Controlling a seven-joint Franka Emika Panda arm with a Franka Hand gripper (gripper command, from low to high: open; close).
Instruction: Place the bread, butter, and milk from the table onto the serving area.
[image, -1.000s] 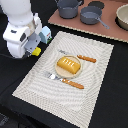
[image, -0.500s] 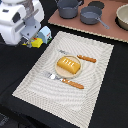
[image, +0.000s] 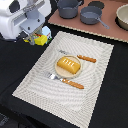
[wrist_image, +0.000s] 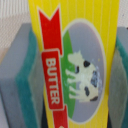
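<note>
One item placed: the bread (image: 68, 64) is lying on the round tan plate (image: 58, 71) in the middle of the serving area (image: 95, 75).
Item in hand: the butter (wrist_image: 75, 60) is sitting between the gripper pads (wrist_image: 20, 75), filling the wrist view, label facing the camera.
Gripper state: the gripper (image: 38, 38) is closing flat against both long sides of the butter, with the pads touching the pack; judged a completed grasp.
Butter location: in the exterior view a patch of yellow is showing just below the gripper, beside the serving area's corner at the exterior view's upper left, over the black bench (image: 115, 105).
Long axis: the pack's long axis is running parallel to the pads, so the jaws are spanning its narrow width.
Governing relation: the serving area is lying toward the exterior view's right of the gripper, immediately adjacent; judged a short traverse to bare mat clear of the fork (image: 64, 81) and knife (image: 82, 57).
Milk: the light-blue carton is visible in the exterior view, just behind the butter.
Background: grey pots (image: 80, 10) are standing on the reddish-brown board (image: 107, 30), well apart from the gripper.
</note>
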